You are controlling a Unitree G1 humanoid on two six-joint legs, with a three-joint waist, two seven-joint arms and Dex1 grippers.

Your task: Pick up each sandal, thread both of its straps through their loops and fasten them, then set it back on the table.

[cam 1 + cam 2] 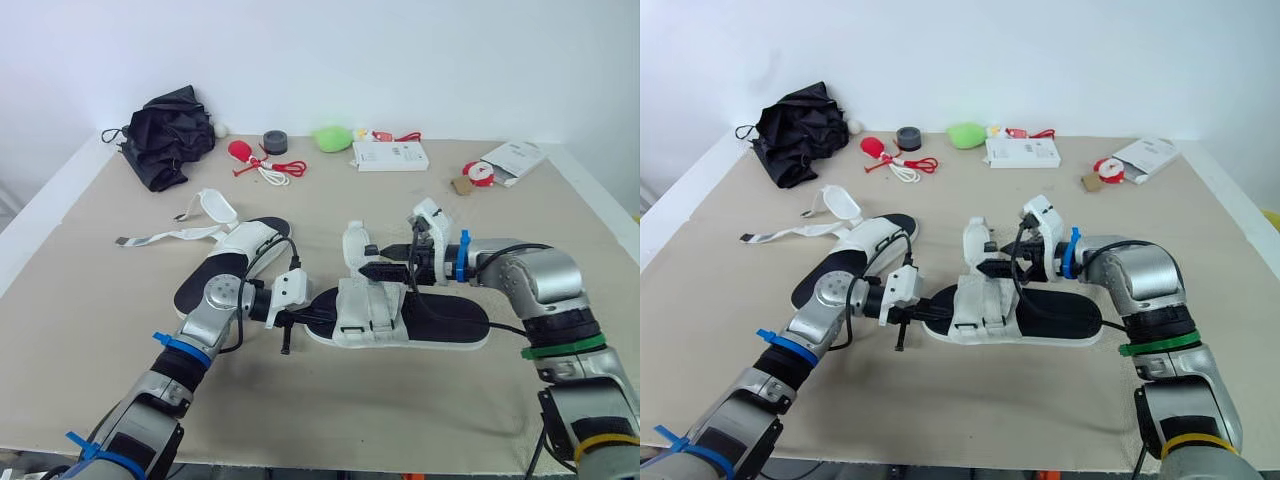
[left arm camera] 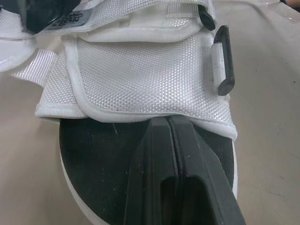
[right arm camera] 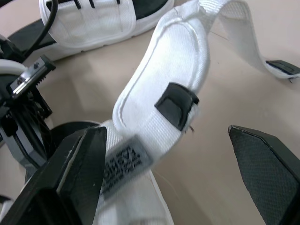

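A white-strapped sandal [image 1: 440,325] with a black footbed lies at the table's near centre, its front strap [image 2: 140,70] folded across. My left gripper [image 1: 316,313] is at its toe, shut, fingertips [image 2: 168,121] over the footbed just short of that strap. My right gripper [image 1: 372,260] hovers over the sandal's middle, open, with the upright padded strap [image 3: 164,70] and its black loop [image 3: 176,105] between the spread fingers, not clamped. A second sandal [image 1: 240,250] lies to the left, its long straps [image 1: 165,236] spread loose on the table.
Along the far edge sit a black folded umbrella [image 1: 165,135], a red item with cord [image 1: 250,155], a tape roll [image 1: 276,142], a green lump [image 1: 332,138], a white box [image 1: 390,155] and a paper packet [image 1: 512,160]. The beige table [image 1: 400,400] is bare in front.
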